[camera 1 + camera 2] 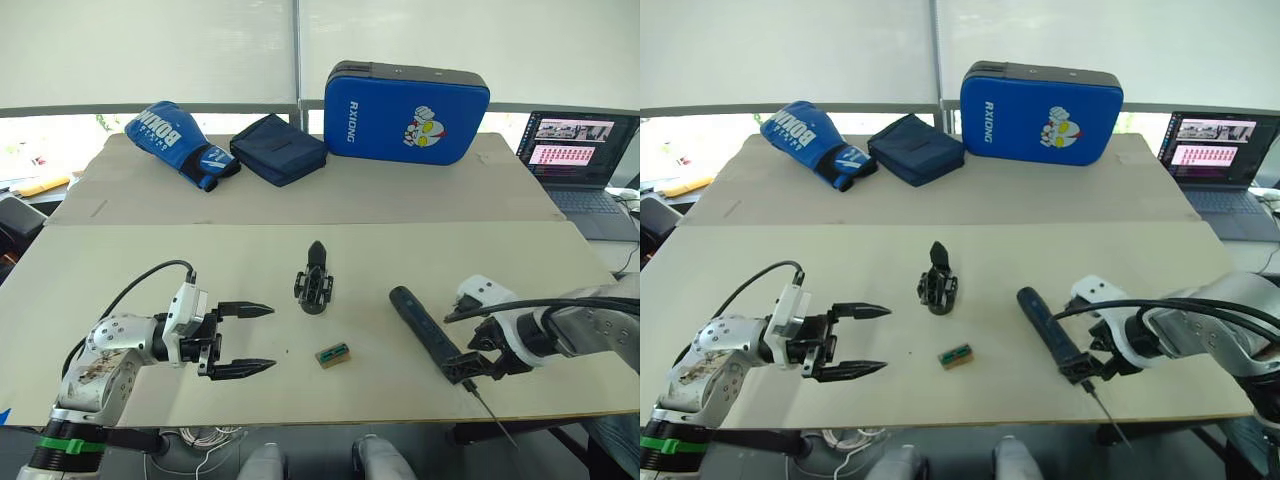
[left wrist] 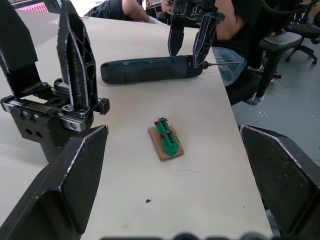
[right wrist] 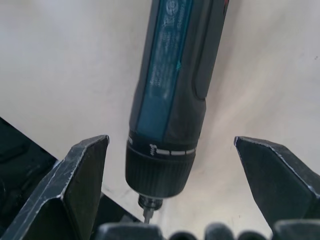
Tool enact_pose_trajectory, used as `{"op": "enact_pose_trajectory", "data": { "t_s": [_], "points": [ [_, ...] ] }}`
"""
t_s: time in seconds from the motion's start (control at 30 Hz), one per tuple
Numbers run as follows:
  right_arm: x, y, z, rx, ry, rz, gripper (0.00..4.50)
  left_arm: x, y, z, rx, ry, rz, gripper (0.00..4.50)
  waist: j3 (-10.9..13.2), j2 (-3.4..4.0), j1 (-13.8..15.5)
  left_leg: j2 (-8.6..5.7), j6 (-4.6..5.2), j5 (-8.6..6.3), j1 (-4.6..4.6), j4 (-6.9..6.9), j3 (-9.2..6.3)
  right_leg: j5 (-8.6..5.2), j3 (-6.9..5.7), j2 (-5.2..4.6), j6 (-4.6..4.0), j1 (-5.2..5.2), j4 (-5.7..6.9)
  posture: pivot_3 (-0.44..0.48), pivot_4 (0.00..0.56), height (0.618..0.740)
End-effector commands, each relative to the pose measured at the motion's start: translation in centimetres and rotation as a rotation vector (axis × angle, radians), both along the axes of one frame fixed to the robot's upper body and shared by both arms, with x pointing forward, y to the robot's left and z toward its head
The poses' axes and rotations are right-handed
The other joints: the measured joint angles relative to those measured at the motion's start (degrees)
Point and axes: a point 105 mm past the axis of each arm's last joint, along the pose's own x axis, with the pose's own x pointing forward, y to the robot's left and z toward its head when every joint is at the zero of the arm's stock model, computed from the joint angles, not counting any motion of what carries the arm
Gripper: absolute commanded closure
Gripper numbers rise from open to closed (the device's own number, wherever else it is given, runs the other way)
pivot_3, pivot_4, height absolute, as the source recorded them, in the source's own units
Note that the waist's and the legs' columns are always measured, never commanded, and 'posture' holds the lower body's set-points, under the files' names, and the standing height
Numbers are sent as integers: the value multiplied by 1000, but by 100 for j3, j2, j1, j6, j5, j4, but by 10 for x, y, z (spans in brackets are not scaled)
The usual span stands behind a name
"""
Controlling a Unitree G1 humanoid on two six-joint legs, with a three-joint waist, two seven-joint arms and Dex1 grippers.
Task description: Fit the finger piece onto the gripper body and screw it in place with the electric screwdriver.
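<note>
On the tan surface [image 1: 120,255], the gripper body [image 1: 314,284] stands upright at the centre, with a small green-and-tan block [image 1: 333,355] just in front of it and the electric screwdriver [image 1: 430,333] lying to its right, bit overhanging the near edge. The right end effector [image 1: 482,368] straddles the screwdriver's bit end with fingers spread wide, not closed on it; the left end effector [image 1: 243,339] hovers wide open and empty left of the gripper body. Along the far edge sit a blue boxing glove [image 1: 180,143], a navy pouch [image 1: 278,148] and a blue pad [image 1: 405,111] lettered "RXIONG", with a laptop [image 1: 585,155] at the far right.

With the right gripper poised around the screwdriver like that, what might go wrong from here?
The right gripper sits open around the electric screwdriver's collar end, far from its middle; gripped there, the long body may sag or pivot. Its bit overhangs the table edge, so a nudge might roll it off. The gripper body stands upright and could topple.
</note>
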Motion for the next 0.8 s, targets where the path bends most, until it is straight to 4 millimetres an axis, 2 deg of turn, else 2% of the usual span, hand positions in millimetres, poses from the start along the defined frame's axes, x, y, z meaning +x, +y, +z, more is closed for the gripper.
{"op": "enact_pose_trajectory", "data": {
  "t_s": [0.03, 0.27, 0.43, 0.5, 0.6, 0.77, 0.8],
  "points": [
    [3, 1, -3, -11, 15, -13, 40, -3, -1, 6, -8, -18, -5, 0, 0, -1, 0, 0, 0, 0, 1, 0, 1, 1, 1, 0, -1, 0, 0, 0, 150, 740],
    [12, 7, -10, -42, 23, -12, 40, -9, -4, 3, 15, -20, -34, 0, 0, -1, -12, 0, 0, 0, -1, 0, 1, 1, 1, 1, -1, -3, 1, 0, 150, 740],
    [19, 5, -15, -73, 34, -34, 40, -11, -6, 2, 10, -14, -39, 0, -4, -10, -37, 3, 0, 0, 2, 0, 0, 0, -1, 3, 0, 0, 1, 0, 150, 740],
    [15, 6, -22, -84, 66, -21, 40, -12, -8, 1, 6, -11, -42, 0, -11, -21, -52, 4, 0, 0, 5, 0, 0, 0, -1, 3, 0, 2, 0, 0, 150, 740],
    [8, 8, -27, -91, 102, 7, 845, -13, -9, -1, 5, -11, -44, 0, -18, -33, -53, 5, 0, 0, 9, 0, -1, -1, -2, 3, 1, 7, 0, 0, 150, 740],
    [9, 10, -28, -85, 111, 12, 2573, -12, -9, -1, 3, -16, -36, 0, -19, -36, -49, 5, 0, 0, 9, -1, -3, -2, -4, 3, 3, 7, 0, 0, 150, 740],
    [12, 9, -28, -93, 105, 6, 2595, -12, -9, -2, 4, -15, -34, 0, -19, -36, -49, 6, 0, 0, 9, -1, -4, -2, -5, 4, 3, 7, 0, 0, 150, 740]
  ]
}}
